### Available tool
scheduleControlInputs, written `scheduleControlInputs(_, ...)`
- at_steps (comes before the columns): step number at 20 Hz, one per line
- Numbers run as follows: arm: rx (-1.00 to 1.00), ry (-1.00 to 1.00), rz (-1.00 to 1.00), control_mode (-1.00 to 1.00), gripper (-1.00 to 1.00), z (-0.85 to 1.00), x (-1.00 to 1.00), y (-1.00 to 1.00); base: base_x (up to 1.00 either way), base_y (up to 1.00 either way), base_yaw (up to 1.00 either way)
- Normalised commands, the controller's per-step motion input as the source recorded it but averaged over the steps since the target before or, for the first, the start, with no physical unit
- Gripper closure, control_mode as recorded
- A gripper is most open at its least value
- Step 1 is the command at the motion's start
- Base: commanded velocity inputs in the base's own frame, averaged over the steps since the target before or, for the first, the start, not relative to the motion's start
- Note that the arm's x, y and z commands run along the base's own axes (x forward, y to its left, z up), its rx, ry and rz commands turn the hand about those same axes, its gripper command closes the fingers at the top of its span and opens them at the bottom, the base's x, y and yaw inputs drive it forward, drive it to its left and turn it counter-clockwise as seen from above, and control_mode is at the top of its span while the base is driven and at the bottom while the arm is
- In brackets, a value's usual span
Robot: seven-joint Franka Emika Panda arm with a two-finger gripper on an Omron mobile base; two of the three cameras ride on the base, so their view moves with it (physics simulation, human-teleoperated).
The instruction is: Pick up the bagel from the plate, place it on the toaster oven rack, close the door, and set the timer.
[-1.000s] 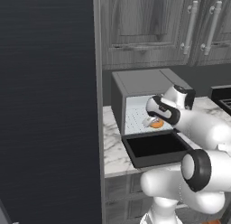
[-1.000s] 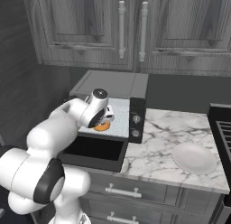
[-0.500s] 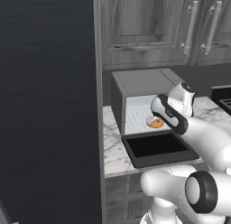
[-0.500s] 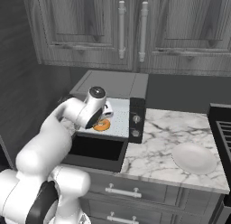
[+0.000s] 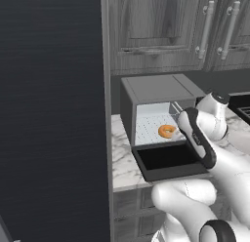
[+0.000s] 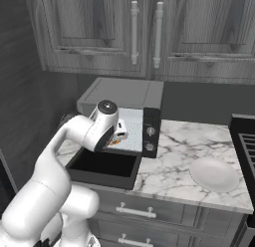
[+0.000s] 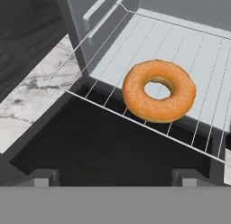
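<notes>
I see the bagel (image 7: pixel 159 91) lying flat on the rack (image 7: pixel 135 51), near the rack's front edge and toward its right side as seen in the left base view. Nothing touches it. In the hand view it lies just short of the front wire of the rack.

The tool (image 7: pixel 115 175) stands apart — both finger tips show at the bottom of the hand view, one to each side, with nothing between them. It sits just outside the oven (image 5: pixel 156 90) mouth, above the door (image 5: pixel 168 160), and points in at the bagel. In the right base view the tool (image 6: pixel 119 133) is in front of the oven opening, just beside the bagel.

The door is fully open — it lies flat, hinged at the oven's lower front edge, and juts out over the front edge of the worktop (image 6: pixel 179 156). Its dark glass faces up.

The oven stands at the left end of the worktop, against the back wall, under the grey wall cabinets (image 6: pixel 134 32). Its control panel (image 6: pixel 150 132) carries round knobs on the right side of the front.

A white plate (image 6: pixel 215 174) rests on the worktop, well apart from the oven, toward the right end. A black stove (image 6: pixel 245 141) borders the worktop's right edge.
</notes>
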Motion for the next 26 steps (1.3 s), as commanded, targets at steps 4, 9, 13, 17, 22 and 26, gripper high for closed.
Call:
scheduleControlInputs(4,0.0,0.12,-0.12,-1.0,-1.0,-0.02,-0.28,-0.48,0.0,0.0,0.0)
scheduleControlInputs(9,0.0,0.06,-0.08,-1.0,-1.0,-0.2,0.01,-0.36,0.0,0.0,0.0)
scheduleControlInputs(13,0.0,0.01,-0.03,-1.0,-1.0,-0.32,0.08,-0.24,0.0,0.0,0.0)
scheduleControlInputs(17,0.02,0.0,-0.01,-1.0,-1.0,-0.36,0.06,-0.14,0.0,0.0,0.0)
scheduleControlInputs(22,0.05,0.0,0.0,-1.0,-1.0,-0.33,0.13,0.0,0.0,0.0,0.0)
scheduleControlInputs(26,0.06,0.01,0.0,-1.0,-1.0,-0.21,0.32,0.0,0.0,0.0,0.0)
